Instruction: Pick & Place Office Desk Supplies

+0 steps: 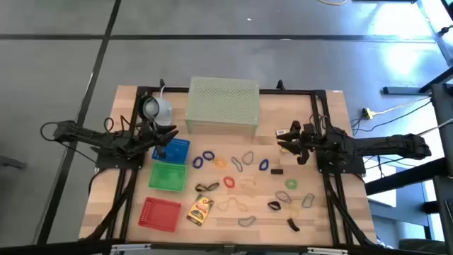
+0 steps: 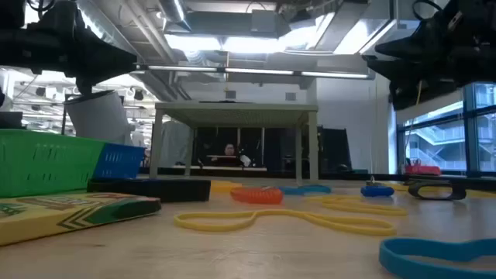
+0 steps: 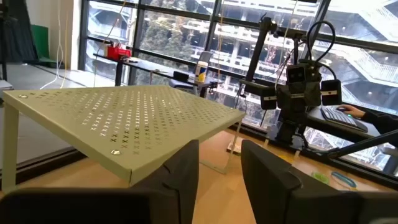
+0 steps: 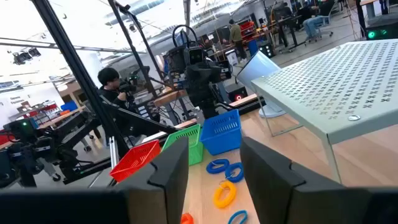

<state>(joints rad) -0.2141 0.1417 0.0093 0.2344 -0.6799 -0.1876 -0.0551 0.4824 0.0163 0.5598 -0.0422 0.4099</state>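
Note:
Many small thin loops [image 1: 241, 170] in blue, orange, red, green, grey and tan lie flat on the wooden table's middle. Black clips [image 1: 277, 171] lie among them, and a yellow printed box [image 1: 200, 210] lies near the front. The low view shows the box [image 2: 70, 211], a yellow loop [image 2: 287, 221] and a blue loop [image 2: 434, 252] up close. My left gripper [image 1: 170, 134] is open and empty above the blue basket [image 1: 173, 150]. It also shows in its wrist view [image 3: 221, 168]. My right gripper [image 1: 283, 138] is open and empty beside the stand's right end, and shows in its wrist view [image 4: 214, 162].
A pale green mesh stand [image 1: 222, 105] stands at the table's far middle, with a white round lamp-like object [image 1: 157, 108] to its left. Green [image 1: 168, 176] and red [image 1: 160, 212] baskets sit in front of the blue one. A person [image 4: 115, 90] sits beyond the table.

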